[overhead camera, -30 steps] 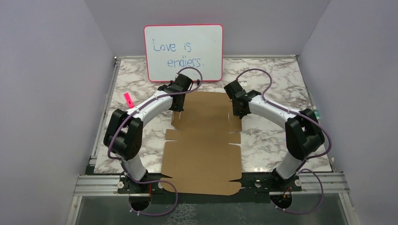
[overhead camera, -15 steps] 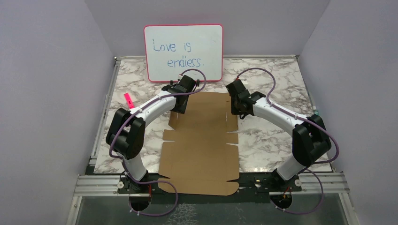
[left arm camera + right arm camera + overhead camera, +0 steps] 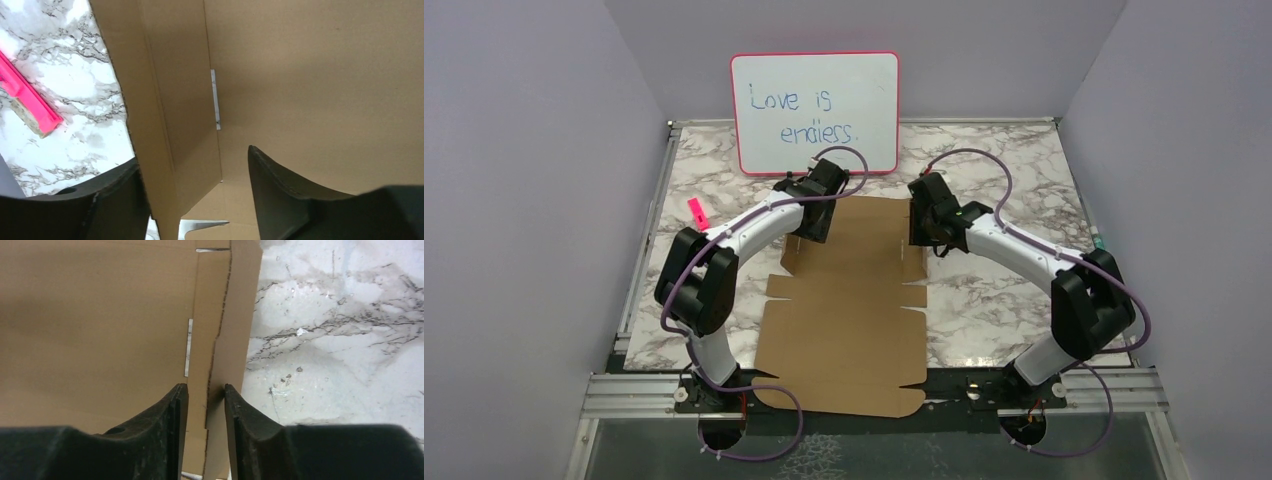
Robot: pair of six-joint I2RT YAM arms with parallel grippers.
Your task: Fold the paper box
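The right gripper (image 3: pixel 205 388) is partly open, its jaws loosely straddling the raised side flap at the 3 o'clock edge of the paper box (image 3: pixel 844 320). The left gripper (image 3: pixel 192 157) is wide apart and straddles the matching flap at 9 o'clock without clamping it. The box lies as a flat sheet in the middle of the counter (image 3: pixel 1004 170), running from near the whiteboard (image 3: pixel 814 110) at 12 o'clock to past the counter's edge at 6 o'clock.

If only one side were pinched, a pull by the right arm would likely skew the sheet on the smooth marble. The thin flap might also slip out or tear at its crease, and the unheld left flap may drop flat.

The wrist views show the tilted flaps and the jaw gaps, which the arms hide from above. Only the top view shows the whole sheet and its overhang.
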